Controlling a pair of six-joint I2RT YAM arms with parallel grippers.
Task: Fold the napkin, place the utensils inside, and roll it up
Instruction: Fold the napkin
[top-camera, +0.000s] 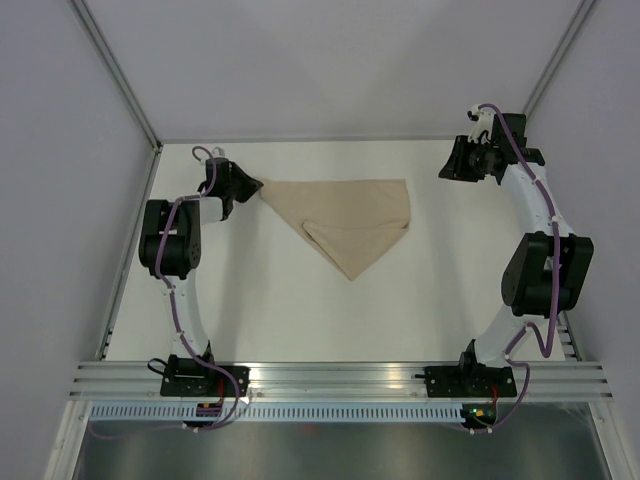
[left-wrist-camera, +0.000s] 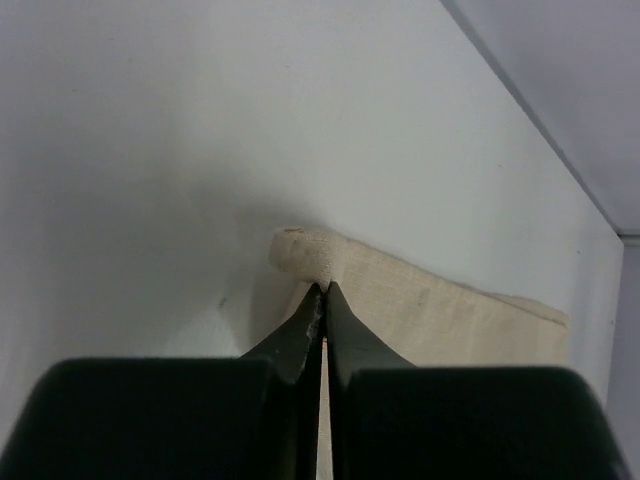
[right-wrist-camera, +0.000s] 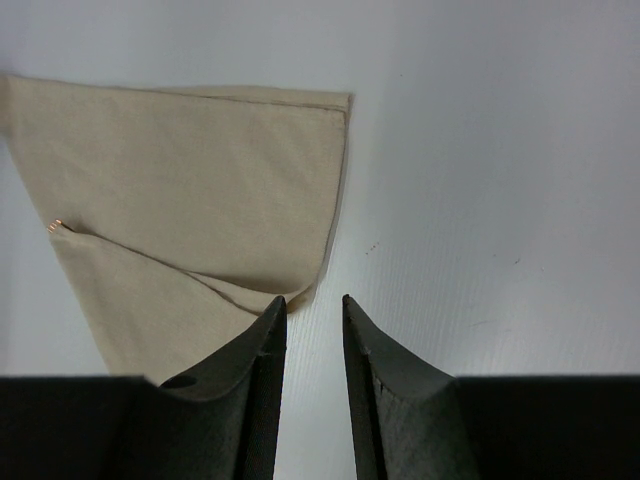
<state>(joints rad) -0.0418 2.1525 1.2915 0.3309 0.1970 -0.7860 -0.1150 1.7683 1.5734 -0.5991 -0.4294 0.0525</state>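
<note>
The beige napkin (top-camera: 350, 220) lies folded into a four-sided shape on the white table, its point toward me. My left gripper (top-camera: 256, 187) is shut on the napkin's left corner, and the left wrist view shows the jaws (left-wrist-camera: 323, 288) pinching the cloth (left-wrist-camera: 440, 320). My right gripper (top-camera: 445, 170) is open and empty, off the napkin's right corner. In the right wrist view its jaws (right-wrist-camera: 313, 300) stand a little apart beside the cloth (right-wrist-camera: 200, 170). A small orange-brown end of the utensils (right-wrist-camera: 57, 226) pokes out at a fold edge; the rest is hidden.
White walls enclose the table at the back and sides. A metal rail (top-camera: 340, 378) with both arm bases runs along the near edge.
</note>
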